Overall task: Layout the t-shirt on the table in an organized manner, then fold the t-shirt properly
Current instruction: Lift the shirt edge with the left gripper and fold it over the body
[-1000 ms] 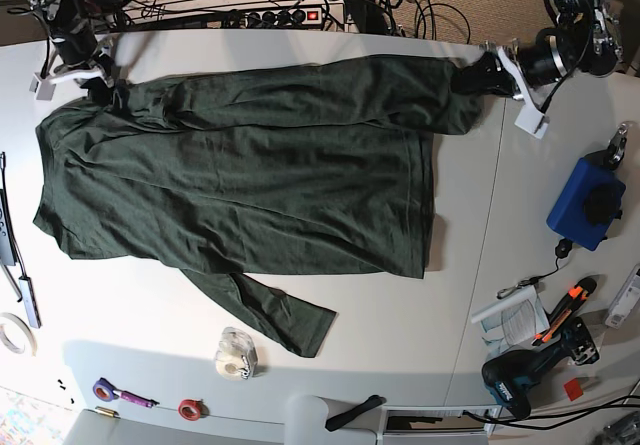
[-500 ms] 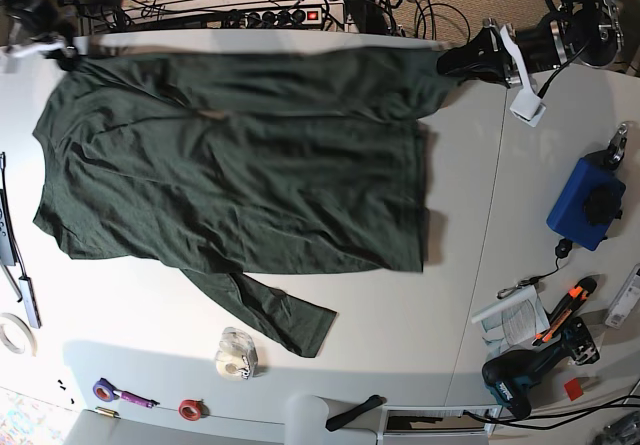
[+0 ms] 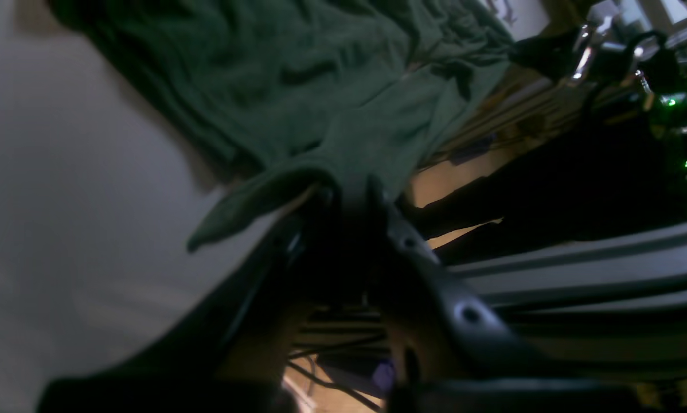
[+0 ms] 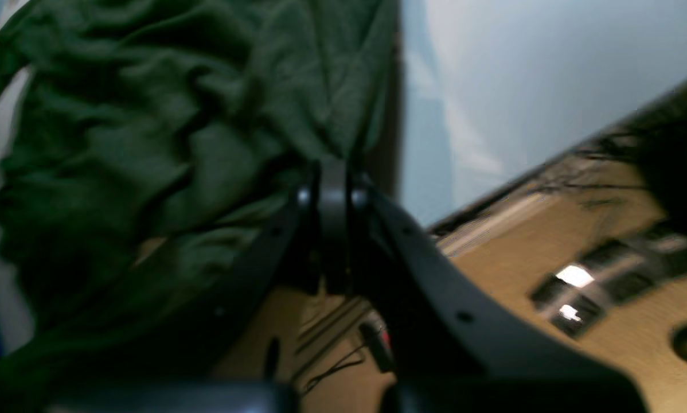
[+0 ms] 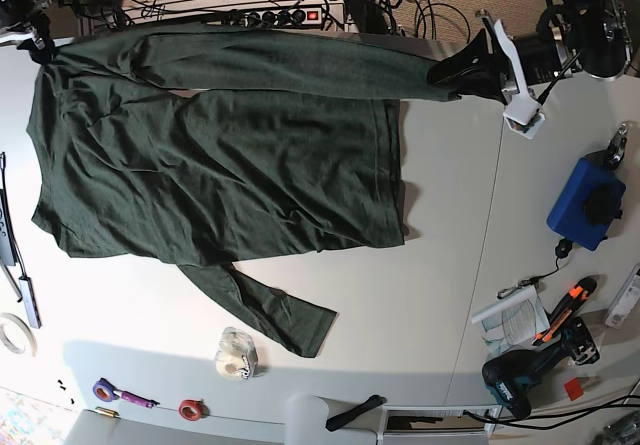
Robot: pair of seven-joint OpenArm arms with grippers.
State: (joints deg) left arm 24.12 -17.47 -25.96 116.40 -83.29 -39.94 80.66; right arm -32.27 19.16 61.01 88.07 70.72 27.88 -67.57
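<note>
The dark green t-shirt (image 5: 210,175) lies spread over the white table (image 5: 450,225), one long sleeve (image 5: 270,315) trailing toward the front edge. Its far edge is lifted and stretched tight between both grippers along the table's back edge. My left gripper (image 5: 447,71) is shut on the fabric at the back right; in the left wrist view the left gripper (image 3: 349,192) pinches the t-shirt (image 3: 297,86). At the back left corner my right gripper (image 5: 40,45) is shut on the cloth; the right wrist view shows the right gripper (image 4: 332,175) clamped on the bunched t-shirt (image 4: 148,115).
A blue box (image 5: 585,203), a paper sheet (image 5: 510,317), an orange cutter (image 5: 565,305) and a drill (image 5: 520,375) sit at the right. A clear tape dispenser (image 5: 236,355) and a red tape roll (image 5: 190,408) lie near the front. A power strip (image 5: 280,15) runs behind the table.
Both grippers pulled the shirt's far edge back toward the table's rear, and it is now taut. The body slid left and back; its right hem moved left.
</note>
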